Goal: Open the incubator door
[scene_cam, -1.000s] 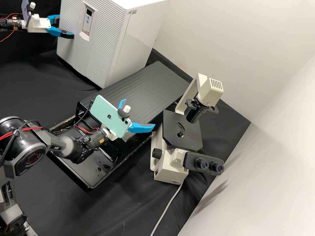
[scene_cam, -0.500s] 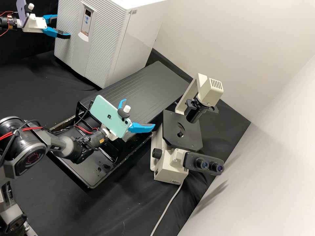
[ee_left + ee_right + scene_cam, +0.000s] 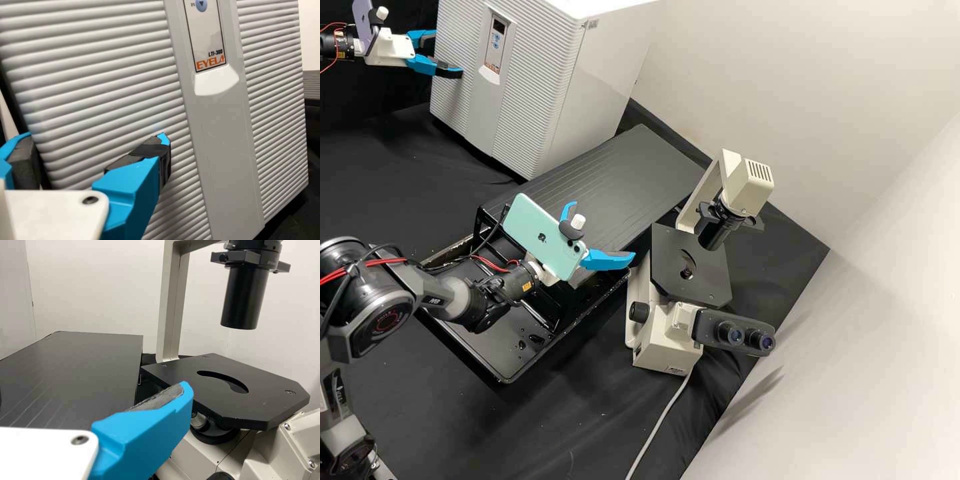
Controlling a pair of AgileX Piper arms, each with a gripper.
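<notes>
The white incubator (image 3: 593,80) stands at the top left in the high view, its ribbed door (image 3: 527,100) facing the arms. At the door's left edge is my left gripper (image 3: 447,55), open, one finger in front of the ribs and the other partly hidden at the edge. In the left wrist view, my left gripper (image 3: 95,149) has its fingers apart across the edge of the ribbed door (image 3: 100,85); contact with the edge is hard to tell. My right gripper (image 3: 603,231) is open near the microscope; in the right wrist view, my right gripper (image 3: 140,435) shows one blue finger.
A black slatted board (image 3: 600,173) lies between incubator and microscope (image 3: 687,267). Under the right arm is a black tray (image 3: 507,360) with a frame in it. A pale wall (image 3: 853,280) rises on the right.
Compared with a second ago, my left gripper and the door's left edge have shifted slightly left, while the incubator's right side has kept its place. My right gripper has stayed still.
</notes>
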